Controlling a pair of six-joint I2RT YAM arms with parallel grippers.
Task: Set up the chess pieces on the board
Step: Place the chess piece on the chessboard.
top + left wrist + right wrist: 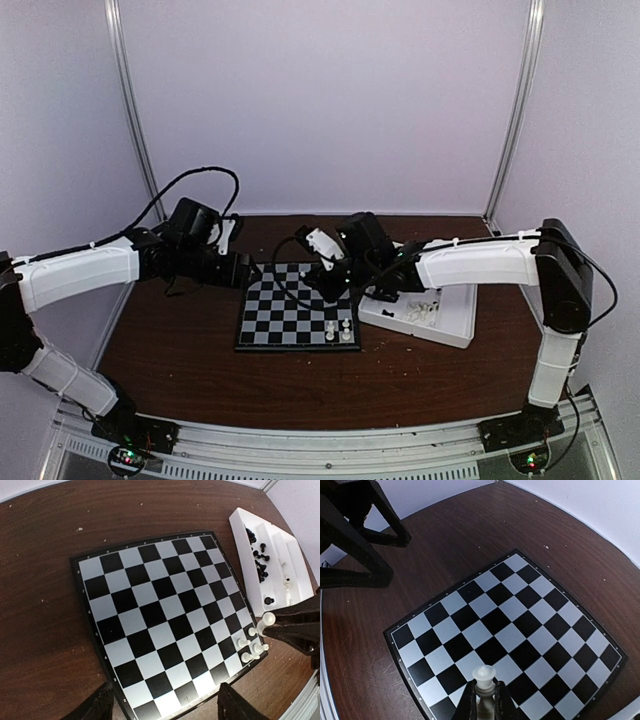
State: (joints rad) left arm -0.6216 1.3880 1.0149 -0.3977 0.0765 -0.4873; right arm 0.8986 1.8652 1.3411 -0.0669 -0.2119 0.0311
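Pale lilac walls (330,100) enclose a dark brown wooden table (190,370); thin metal posts (133,110) stand at both far corners, evenly lit

table (180,350): dark brown wood | board (285,310): lying flat mid-table; white tray (460,335): just beside, right

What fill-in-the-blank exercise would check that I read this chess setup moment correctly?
1. The right gripper has its jaws shut on a ____ chess piece.
2. The left gripper hangs over the chessboard with its jaws ____.
3. In the top view, the pieces standing on the board occupy its near ____ corner.
4. The loose black pieces lie in the divided ____.
Missing words: white; open; right; tray.
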